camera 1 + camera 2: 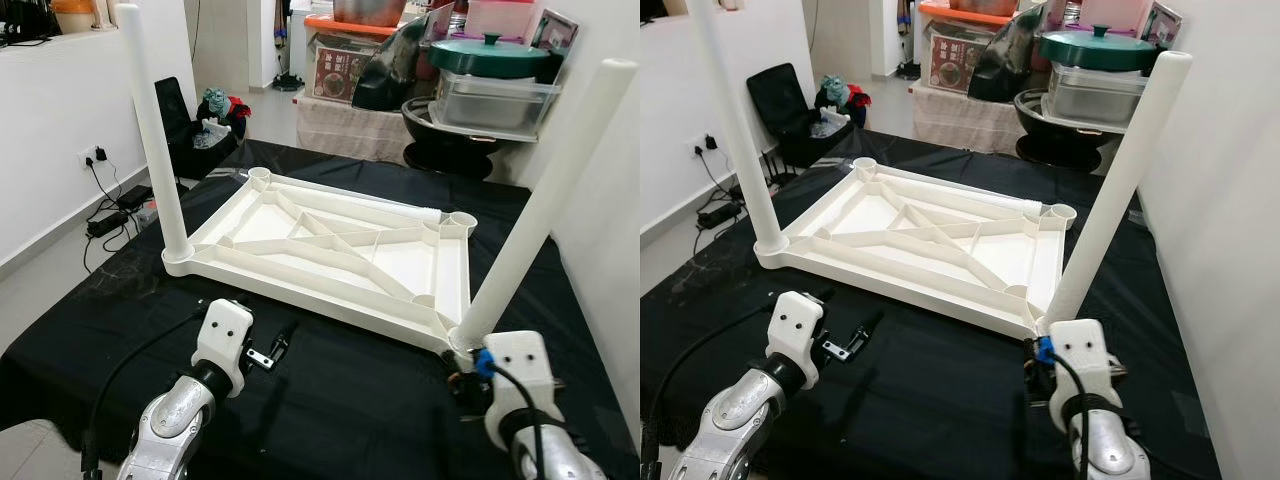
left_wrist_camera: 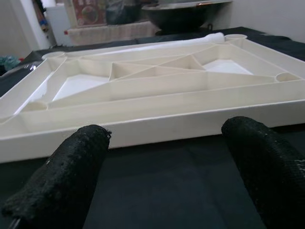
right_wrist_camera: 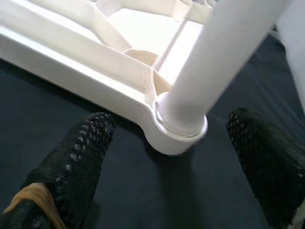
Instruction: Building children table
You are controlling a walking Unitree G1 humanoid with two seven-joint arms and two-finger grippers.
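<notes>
A white plastic tabletop [image 1: 330,250] lies upside down on a black cloth. One white leg [image 1: 155,130] stands upright in its near-left corner socket. A second leg [image 1: 545,200] sits in the near-right socket, leaning right. A third leg [image 1: 375,206] lies along the tabletop's far edge. My left gripper [image 1: 272,350] is open just in front of the tabletop's near rim [image 2: 157,121], holding nothing. My right gripper [image 3: 174,143] is open, with its fingers [image 3: 81,157] either side of the near-right socket, below the leaning leg [image 3: 224,52] and not touching it.
A white wall [image 1: 610,230] runs close along the right side. Behind the table are stacked boxes, a clear bin [image 1: 490,100] and a green-lidded pot [image 1: 488,52]. A black case [image 1: 180,115] and a power strip [image 1: 105,222] are on the floor at left.
</notes>
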